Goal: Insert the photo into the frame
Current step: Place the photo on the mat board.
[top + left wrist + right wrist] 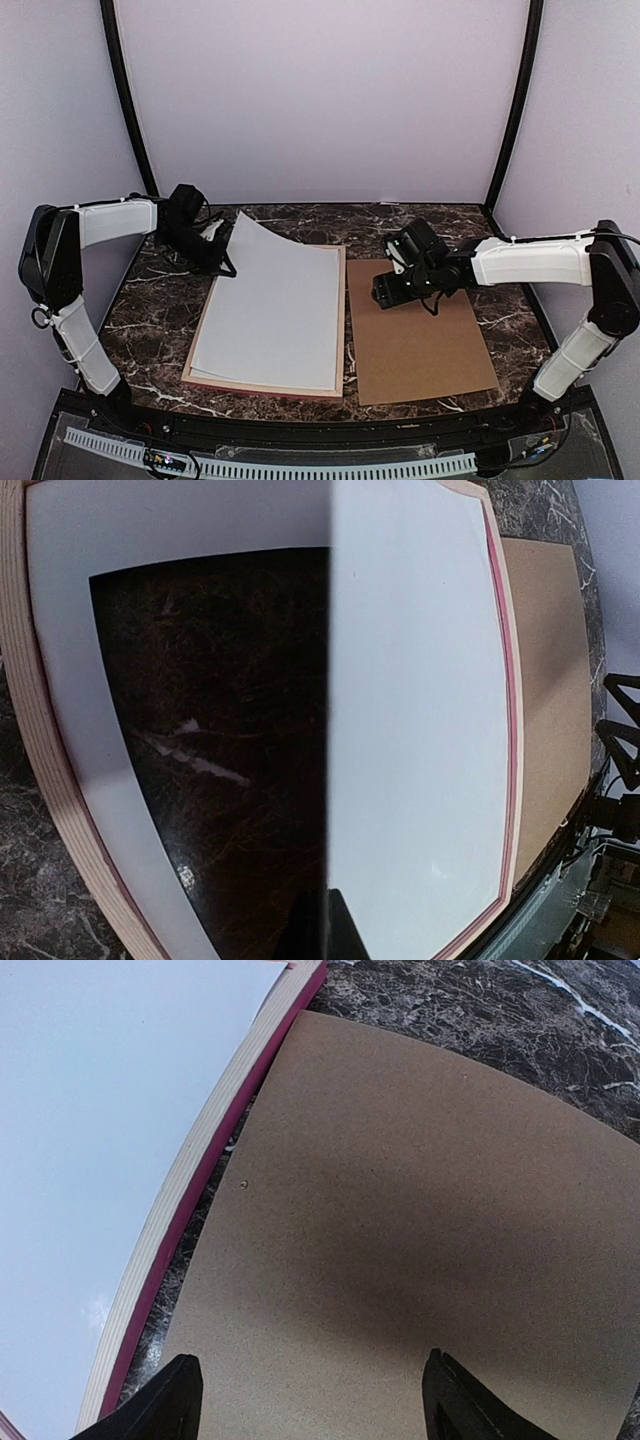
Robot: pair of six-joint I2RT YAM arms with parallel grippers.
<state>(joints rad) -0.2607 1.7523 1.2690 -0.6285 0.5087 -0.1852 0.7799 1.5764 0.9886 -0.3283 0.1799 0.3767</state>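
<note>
The dark marble table (440,235) carries the frame (260,387) left of centre, lying face down with its pale wood back up. The photo (275,315) lies on it with its white back up and fills most of the frame. Its near edge and right side rest flat, while its far-left corner curls up off the frame.

Just to the right of the frame, a plain brown backing board (420,340) lies flat.

The left gripper (218,255) is at the far-left corner of the frame, clamped on the photo's raised corner. In the left wrist view the sheet (420,730) runs out edge-on from between its fingers.

The right gripper (383,292) hangs over the far-left part of the board, right of the photo and apart from it. Its fingers (165,1405) are spread wide and hold nothing.
</note>
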